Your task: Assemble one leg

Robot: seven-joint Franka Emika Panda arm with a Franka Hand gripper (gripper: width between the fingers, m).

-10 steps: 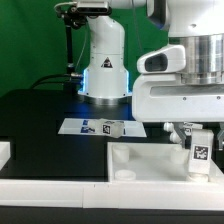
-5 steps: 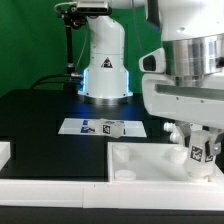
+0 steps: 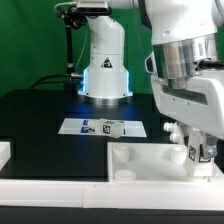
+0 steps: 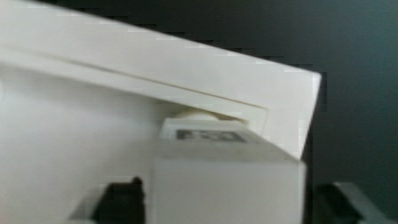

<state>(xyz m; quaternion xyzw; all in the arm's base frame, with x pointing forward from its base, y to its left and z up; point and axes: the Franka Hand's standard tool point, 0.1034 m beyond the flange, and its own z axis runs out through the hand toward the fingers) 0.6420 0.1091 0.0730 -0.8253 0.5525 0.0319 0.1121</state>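
My gripper [image 3: 197, 148] is shut on a leg [image 3: 198, 153], a stubby white peg with a black-and-white tag, held upright over the part of the large white tray [image 3: 150, 166] at the exterior view's right. In the wrist view the leg [image 4: 217, 170] runs between my dark fingers [image 4: 121, 202], with its far end at a notch in the tray's [image 4: 89, 110] corner by the rim. Whether it touches the tray cannot be told. A second tagged leg [image 3: 110, 127] lies on the marker board [image 3: 75, 126].
The arm's white base [image 3: 105, 70] stands behind the marker board. Another white part [image 3: 5, 152] shows at the exterior view's left edge. The table top is black, and a white ledge runs along the front.
The wrist has turned and tilted above the tray. The held leg has shifted slightly toward the exterior view's left and a little lower. The leg on the marker board has not moved.
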